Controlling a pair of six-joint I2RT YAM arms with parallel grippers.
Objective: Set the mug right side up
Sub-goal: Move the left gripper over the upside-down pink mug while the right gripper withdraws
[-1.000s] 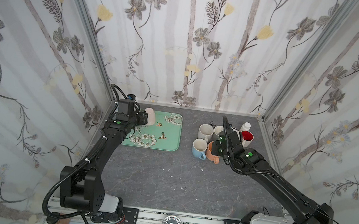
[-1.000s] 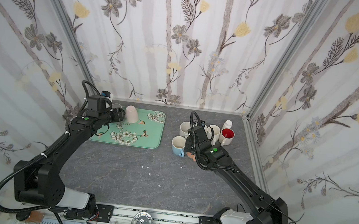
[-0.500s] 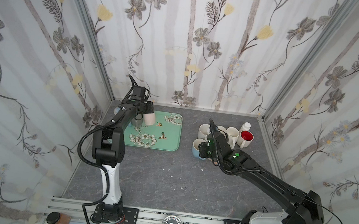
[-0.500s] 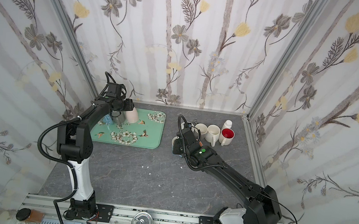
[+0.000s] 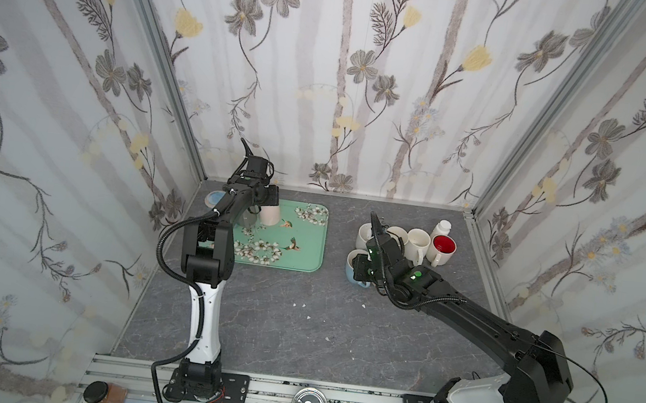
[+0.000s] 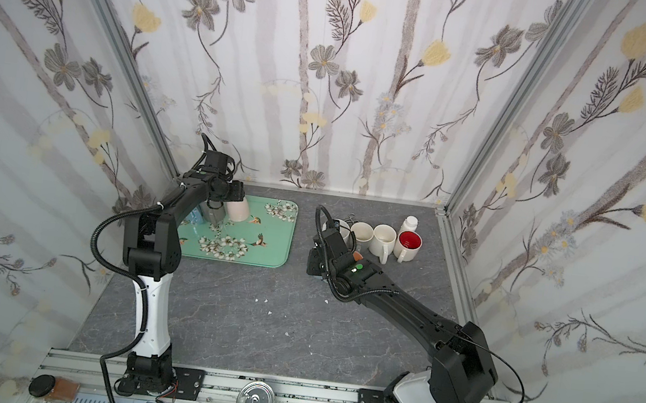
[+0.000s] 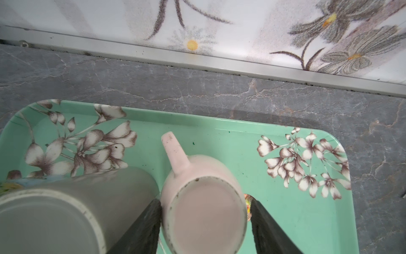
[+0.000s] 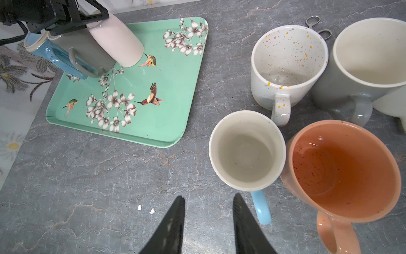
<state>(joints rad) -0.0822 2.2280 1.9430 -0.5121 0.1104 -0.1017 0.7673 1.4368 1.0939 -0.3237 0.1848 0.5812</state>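
Your left gripper point(image 7: 204, 201) is down over the pink mug point(image 7: 206, 217) with its jaws apart. One finger point(image 7: 149, 220) is against the mug wall and a sliver of tray shows by the other, so it's straddling, not clamped. The pink mug is upside down, base up, handle pointing at the back wall. It stands at the far end of the green tray point(image 7: 219, 140), just beside a grey mug point(image 7: 66, 209) that is also inverted. Your right gripper point(image 8: 208, 195) is parted and empty over the bare table point(image 8: 87, 176), near the upright blue-handled mug point(image 8: 246, 151). An orange mug point(image 8: 342, 171) is right beside that one, and a speckled mug point(image 8: 287, 63) stands behind it.
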